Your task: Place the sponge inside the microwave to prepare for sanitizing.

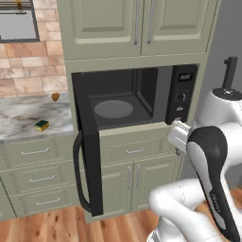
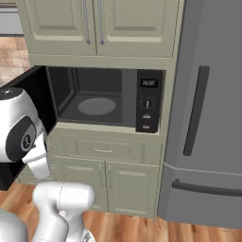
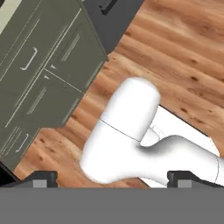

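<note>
We see the tool (image 3: 111,179) with its two dark fingertips (image 3: 41,178) standing wide apart and nothing between them, pointed down at the wood plank floor (image 3: 175,48) and the olive-green lower cabinet fronts (image 3: 39,83). In the left base view the arm's grey-white wrist end (image 1: 178,134) sits just below the black control panel (image 1: 182,92) of the large built-in black microwave (image 1: 127,97). The microwave's glossy black door with the curved black handle (image 1: 87,156) hangs swung open, left of the wrist; the grey cavity and its round grey turntable (image 1: 113,108) are up and left of the wrist. The small rectangular sponge, yellow body with dark green top (image 1: 41,125), lies flat on the marbled grey worktop (image 1: 28,113), well apart from the tool, far to its left beyond the open door. A small orange-brown rounded object (image 1: 55,97) sits further back on the same worktop, apart from the sponge. In the right base view a tall grey fridge with a dark vertical handle (image 2: 208,113) stands right of the microwave.
</note>
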You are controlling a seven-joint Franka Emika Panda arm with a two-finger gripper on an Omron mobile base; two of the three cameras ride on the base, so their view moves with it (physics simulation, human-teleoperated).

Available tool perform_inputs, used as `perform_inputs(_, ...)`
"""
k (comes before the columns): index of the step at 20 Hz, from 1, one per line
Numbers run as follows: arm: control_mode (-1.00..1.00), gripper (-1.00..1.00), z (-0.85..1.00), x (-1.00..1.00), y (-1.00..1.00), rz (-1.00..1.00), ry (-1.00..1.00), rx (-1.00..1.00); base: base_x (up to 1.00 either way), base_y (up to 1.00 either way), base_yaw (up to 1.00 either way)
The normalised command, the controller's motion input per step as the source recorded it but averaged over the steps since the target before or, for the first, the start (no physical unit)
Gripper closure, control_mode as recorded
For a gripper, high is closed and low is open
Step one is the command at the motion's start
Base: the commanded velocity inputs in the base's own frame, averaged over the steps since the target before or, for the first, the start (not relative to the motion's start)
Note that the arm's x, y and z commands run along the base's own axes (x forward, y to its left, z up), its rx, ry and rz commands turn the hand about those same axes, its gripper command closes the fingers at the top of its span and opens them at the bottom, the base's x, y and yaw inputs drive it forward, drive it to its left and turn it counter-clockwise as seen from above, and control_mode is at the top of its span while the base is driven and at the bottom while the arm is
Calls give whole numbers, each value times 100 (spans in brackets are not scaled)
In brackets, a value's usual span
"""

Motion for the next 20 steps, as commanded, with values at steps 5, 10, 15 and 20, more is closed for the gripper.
perform_inputs(5, -100, -100, -5, 60, -40, 9, 0, -16, 0, 0, 0)
perform_inputs(10, -100, -100, -12, 9, -52, 38, 0, -11, 0, 0, 0)
perform_inputs(15, -100, -100, -7, 0, -7, 60, 0, -3, 0, 0, 0)
perform_inputs(20, -100, -100, 5, 3, 27, 30, 13, -4, 0, 0, 0)
